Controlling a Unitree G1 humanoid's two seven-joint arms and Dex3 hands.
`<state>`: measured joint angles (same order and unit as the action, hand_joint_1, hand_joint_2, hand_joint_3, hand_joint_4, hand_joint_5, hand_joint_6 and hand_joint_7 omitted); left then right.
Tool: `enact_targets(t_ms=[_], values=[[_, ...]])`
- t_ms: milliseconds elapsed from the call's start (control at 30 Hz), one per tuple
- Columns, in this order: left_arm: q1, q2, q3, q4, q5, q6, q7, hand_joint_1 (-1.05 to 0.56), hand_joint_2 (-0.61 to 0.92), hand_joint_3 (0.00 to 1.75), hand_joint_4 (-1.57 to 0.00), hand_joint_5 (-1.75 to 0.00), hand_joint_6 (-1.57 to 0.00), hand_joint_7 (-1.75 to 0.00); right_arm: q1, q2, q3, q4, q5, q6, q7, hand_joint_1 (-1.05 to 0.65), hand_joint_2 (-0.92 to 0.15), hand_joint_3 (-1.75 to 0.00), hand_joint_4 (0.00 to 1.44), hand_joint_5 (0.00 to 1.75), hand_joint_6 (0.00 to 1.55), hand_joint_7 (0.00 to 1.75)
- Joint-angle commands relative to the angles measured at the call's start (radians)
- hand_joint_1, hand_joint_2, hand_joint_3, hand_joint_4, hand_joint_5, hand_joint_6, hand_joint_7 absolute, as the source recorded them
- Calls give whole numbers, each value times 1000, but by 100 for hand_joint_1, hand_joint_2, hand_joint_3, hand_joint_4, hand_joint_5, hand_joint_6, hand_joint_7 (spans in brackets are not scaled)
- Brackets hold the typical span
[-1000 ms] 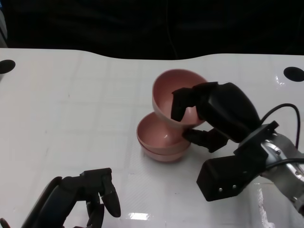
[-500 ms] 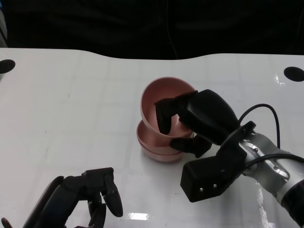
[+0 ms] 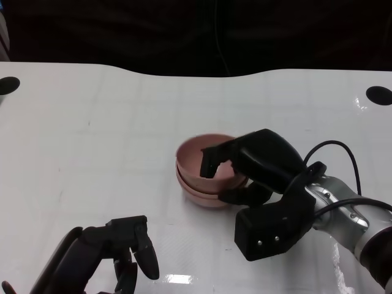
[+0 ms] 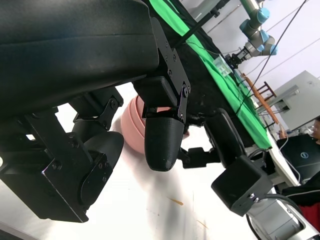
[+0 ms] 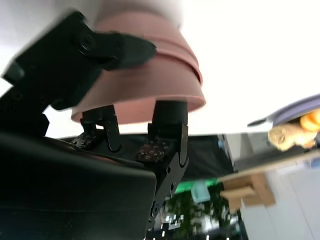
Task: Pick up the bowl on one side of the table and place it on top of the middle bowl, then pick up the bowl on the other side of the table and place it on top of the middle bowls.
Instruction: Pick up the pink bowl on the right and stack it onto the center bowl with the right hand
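Lowered since a second ago, the top bowl (image 3: 205, 156) has come down from a tilted hold above the stack and now sits nested in the bowls (image 3: 205, 195) at the middle of the white table (image 3: 92, 122), level and nearly flush with them. In the head view the right hand (image 3: 260, 165) still grips it: two of the fingers (image 3: 211, 160) hook over the near rim into the hollow, while another presses the outer wall below. The left hand (image 3: 104, 260) rests at the near edge, well apart from the stack, its fingers curled downward with nothing in them.

From the left wrist, the left hand (image 4: 100, 100) fills most of the picture, and the pink stack (image 4: 134, 127) shows beyond its fingers (image 4: 162, 142), apart from them.

From the right wrist, the fingers (image 5: 167, 135) are clamped on the pink wall of the bowl (image 5: 145, 80), with another finger lying across it higher up.

The likely trouble is in letting go. If the fingers inside the rim catch as the hand withdraws, they could lift or tip the top bowl, or drag the whole stack sideways across the smooth table.
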<state>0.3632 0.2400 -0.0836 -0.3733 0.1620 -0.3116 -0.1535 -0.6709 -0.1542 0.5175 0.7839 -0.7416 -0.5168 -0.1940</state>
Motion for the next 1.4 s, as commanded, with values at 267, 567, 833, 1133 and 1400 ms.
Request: enact_targets(t_ms=[267, 567, 833, 1133, 1400], values=[[-1, 6, 2, 2, 2, -3, -7, 19, 17, 170, -97, -169, -86, -150, -3, -50, 0, -79, -16, 11, 15, -55, -92, -19, 29, 57, 54, 0], [-1, 9, 6, 11, -2, -7, -9, 15, 17, 169, -95, -170, -85, -151, 50, -104, -16, -224, -29, 38, 18, -59, -92, -19, 21, 68, 52, 1], [-5, 12, 9, 25, 1, -16, -8, 13, 19, 168, -94, -169, -83, -151, 116, -149, -48, -330, -8, 44, 32, -61, -92, -17, 11, 72, 46, 0], [-10, 10, 11, 48, -3, -37, -6, 12, 20, 166, -94, -169, -83, -151, 199, -198, -47, -405, -57, 60, 32, -62, -92, -17, 2, 73, 43, 0], [-12, 12, 12, 62, 1, -51, -5, 11, 21, 164, -93, -170, -82, -151, 243, -218, -31, -425, -87, 84, 62, -63, -92, -21, 2, 67, 38, 0]])
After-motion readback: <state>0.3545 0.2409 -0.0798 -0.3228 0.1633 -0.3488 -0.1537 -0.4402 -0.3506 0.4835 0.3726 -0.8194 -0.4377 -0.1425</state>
